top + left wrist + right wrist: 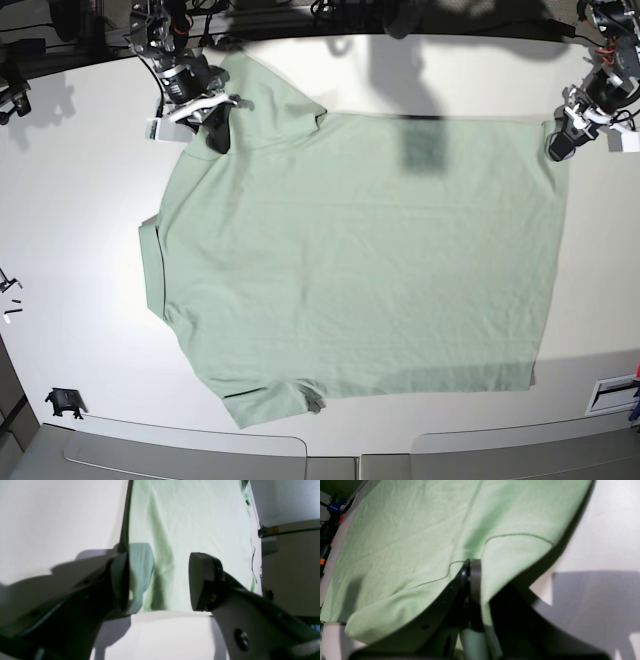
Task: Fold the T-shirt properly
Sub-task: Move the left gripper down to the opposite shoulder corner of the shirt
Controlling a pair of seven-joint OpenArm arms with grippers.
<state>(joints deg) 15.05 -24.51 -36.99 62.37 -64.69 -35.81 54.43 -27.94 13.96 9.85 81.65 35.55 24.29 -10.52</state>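
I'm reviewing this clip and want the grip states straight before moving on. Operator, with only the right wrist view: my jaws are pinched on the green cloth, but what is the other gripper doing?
Observer: The left gripper is open, its fingers on either side of a folded edge of the T-shirt.

Operator: And where along the shirt are the two of us?

Observer: In the base view, both are along the shirt's top edge, your right gripper near the top-left corner and the left one at the top-right corner.

Operator: Does the rest of the shirt lie spread out?

Observer: Mostly. Its broad body is spread below us, with a small piece bunched at the bottom left.
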